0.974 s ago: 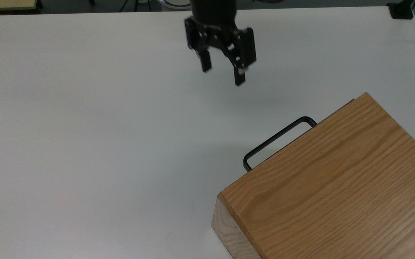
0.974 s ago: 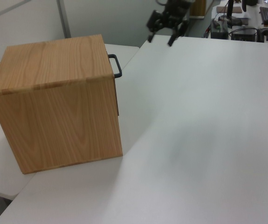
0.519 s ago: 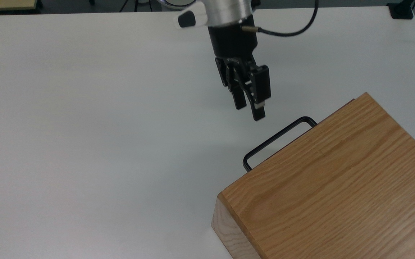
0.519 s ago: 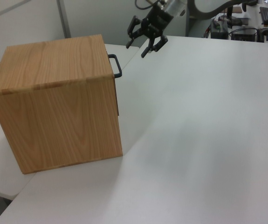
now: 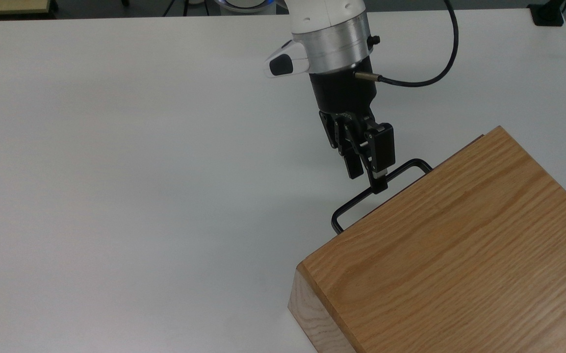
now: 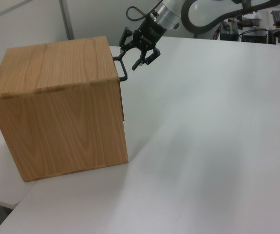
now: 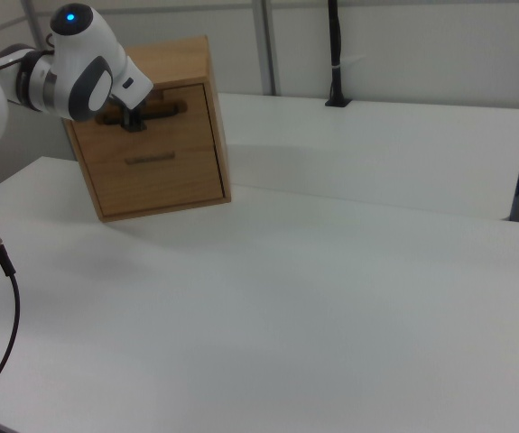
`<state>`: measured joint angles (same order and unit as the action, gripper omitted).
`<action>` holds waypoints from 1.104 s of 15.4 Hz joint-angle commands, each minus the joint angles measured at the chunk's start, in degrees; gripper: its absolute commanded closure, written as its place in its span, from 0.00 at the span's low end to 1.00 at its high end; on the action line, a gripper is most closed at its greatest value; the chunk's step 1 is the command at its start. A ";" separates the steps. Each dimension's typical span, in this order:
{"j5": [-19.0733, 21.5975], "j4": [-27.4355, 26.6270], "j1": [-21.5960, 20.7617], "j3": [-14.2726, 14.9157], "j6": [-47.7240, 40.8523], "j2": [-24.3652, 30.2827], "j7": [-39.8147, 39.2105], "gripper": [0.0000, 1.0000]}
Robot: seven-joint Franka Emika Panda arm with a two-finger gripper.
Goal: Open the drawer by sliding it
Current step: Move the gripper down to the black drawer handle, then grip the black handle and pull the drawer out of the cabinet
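A wide white table (image 5: 116, 196) fills the scene. In the top view, nearest the bottom right corner, a wooden box casing (image 5: 450, 255) with a grained oak top sits at an angle on the table. In the left view the same casing (image 6: 62, 102) stands at the left view's left as a tall cube.

The drawer (image 7: 155, 102) is the upper of two fronts on the casing's face in the right view, and it sits shut, flush with the casing. Its black bar handle (image 5: 356, 201) juts out from the front edge of the casing toward the open table, a thin loop with rounded corners. In the left view the handle (image 6: 123, 73) sticks out at the top right corner of the casing.

My gripper (image 5: 367, 179) hangs just at that handle, pointing down toward it. My two black fingers are spread apart, with a gap between them, and they pinch nothing. In the top view one fingertip overlaps the bar near its middle, while the other finger (image 5: 354, 166) sits on the table side of the bar. I cannot tell whether either finger touches the bar. In the left view my gripper (image 6: 136, 58) is just beside the handle.

Farther off, my silver and white wrist (image 5: 329, 34) rises behind the gripper, and a black cable (image 5: 435, 73) loops from it to the top view's right.
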<state>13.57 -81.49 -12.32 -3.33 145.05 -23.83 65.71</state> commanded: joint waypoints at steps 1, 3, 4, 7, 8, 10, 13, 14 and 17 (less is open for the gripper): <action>0.76 1.51 -0.16 -0.89 1.55 -1.49 0.82 0.40; 0.67 1.51 -0.25 -0.89 1.55 -2.19 0.82 0.52; 0.67 1.51 -0.25 -0.89 1.55 -2.45 0.82 0.63; 0.41 1.33 -0.24 -0.89 1.55 -2.63 0.82 0.87; 0.41 1.24 -0.07 -0.89 1.47 -2.63 0.74 0.98; 0.41 1.16 0.28 -0.98 0.94 -2.37 0.65 1.00; 0.32 -0.50 1.51 -0.98 -0.89 -0.62 0.56 1.00; 0.23 -1.04 2.12 -0.98 -2.91 0.35 0.47 1.00; 0.06 -4.02 3.62 -0.98 -7.40 4.56 -0.40 1.00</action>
<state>13.55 -80.90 -11.43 -4.36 142.36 -24.68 65.34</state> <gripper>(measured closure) 0.841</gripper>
